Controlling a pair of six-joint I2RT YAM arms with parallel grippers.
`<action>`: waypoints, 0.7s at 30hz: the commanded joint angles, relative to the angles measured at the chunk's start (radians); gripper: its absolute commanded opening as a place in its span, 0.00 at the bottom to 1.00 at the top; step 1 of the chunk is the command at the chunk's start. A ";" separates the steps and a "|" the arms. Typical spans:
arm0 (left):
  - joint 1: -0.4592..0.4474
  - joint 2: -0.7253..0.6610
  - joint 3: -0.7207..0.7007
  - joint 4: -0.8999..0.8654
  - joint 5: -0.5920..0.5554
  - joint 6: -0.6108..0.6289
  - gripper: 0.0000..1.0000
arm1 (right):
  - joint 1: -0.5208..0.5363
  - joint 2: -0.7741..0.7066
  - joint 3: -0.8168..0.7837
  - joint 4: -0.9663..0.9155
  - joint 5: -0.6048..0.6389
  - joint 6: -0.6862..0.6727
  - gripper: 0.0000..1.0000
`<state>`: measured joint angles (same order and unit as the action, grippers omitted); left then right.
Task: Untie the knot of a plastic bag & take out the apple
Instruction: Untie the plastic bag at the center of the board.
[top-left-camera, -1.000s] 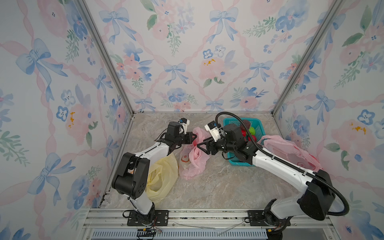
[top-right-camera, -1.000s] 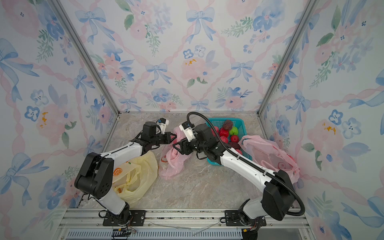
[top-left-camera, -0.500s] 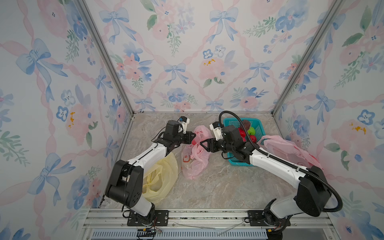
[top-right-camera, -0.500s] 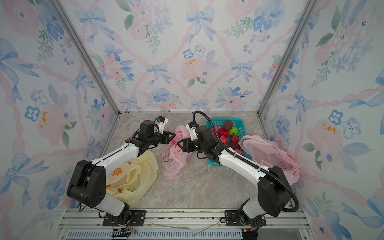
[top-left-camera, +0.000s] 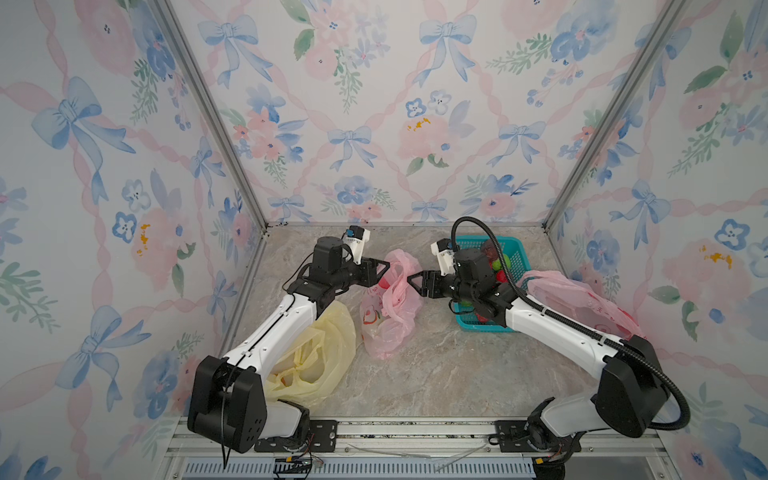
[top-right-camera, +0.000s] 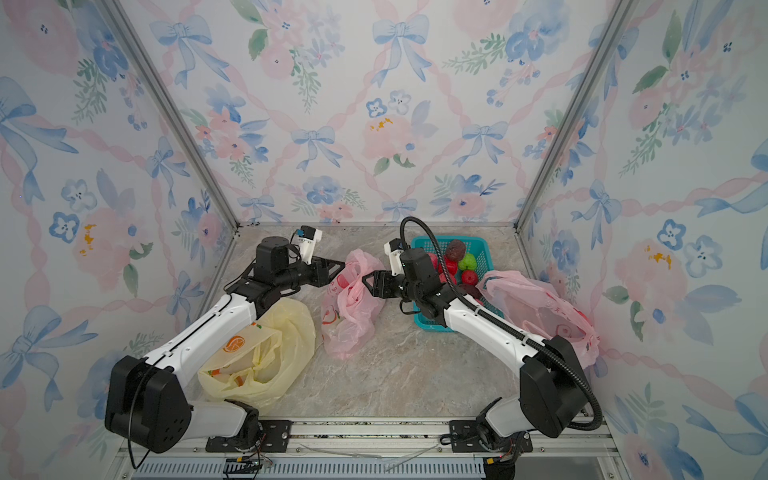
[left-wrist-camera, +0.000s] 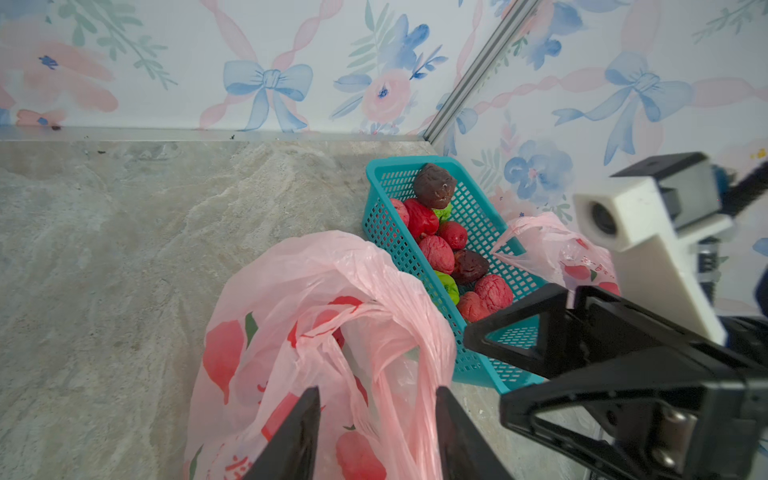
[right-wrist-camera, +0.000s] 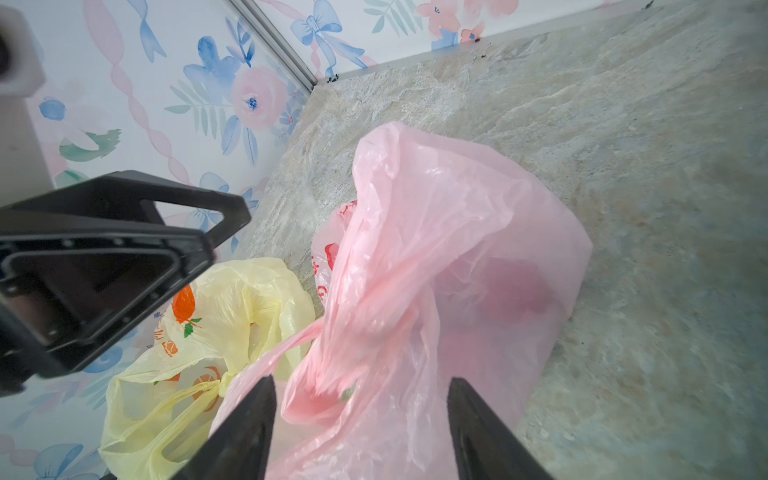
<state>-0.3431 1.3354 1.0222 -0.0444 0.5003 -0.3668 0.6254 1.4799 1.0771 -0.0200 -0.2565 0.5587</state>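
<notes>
At the middle of the marble table (top-left-camera: 436, 374), we found the pink bag (top-left-camera: 390, 307) slumped between the two arms, its top loose and rumpled in both top views (top-right-camera: 353, 299). A dark red round shape, maybe the apple, showed dimly through the plastic in the right wrist view (right-wrist-camera: 519, 291); we could not be sure of it. The left gripper (top-left-camera: 380, 270) sat at the bag's ten o'clock, and in the left wrist view (left-wrist-camera: 378, 415) its jaws stood apart with pink plastic lying between them, not pinched as far as we could tell. The right gripper (top-left-camera: 415, 282) sat at the bag's two o'clock, fingers (right-wrist-camera: 249, 432) spread wide in the right wrist view, the bag's folds draped between them without a firm hold that we could see. At the bag's three o'clock stood a teal basket (top-left-camera: 515, 253) of red, green and dark fruit, clearest in the left wrist view (left-wrist-camera: 382, 208). Past the basket, at its four o'clock, lay a second pink bag (top-left-camera: 582, 299). At the first bag's eight o'clock a yellow bag (top-right-camera: 266, 353) lay partly beneath the left arm, printed with orange fruit.
</notes>
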 joint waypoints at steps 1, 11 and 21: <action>-0.025 -0.024 -0.029 -0.042 0.053 0.006 0.46 | -0.012 0.034 0.006 0.070 -0.066 0.039 0.65; -0.119 0.010 -0.091 -0.073 0.029 -0.025 0.43 | -0.008 0.085 0.049 0.094 -0.097 0.050 0.61; -0.120 -0.014 -0.107 -0.153 -0.069 0.006 0.33 | -0.006 0.169 0.119 0.092 -0.112 0.056 0.57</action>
<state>-0.4637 1.3373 0.9348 -0.1532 0.4732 -0.3759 0.6216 1.6398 1.1542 0.0593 -0.3534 0.6048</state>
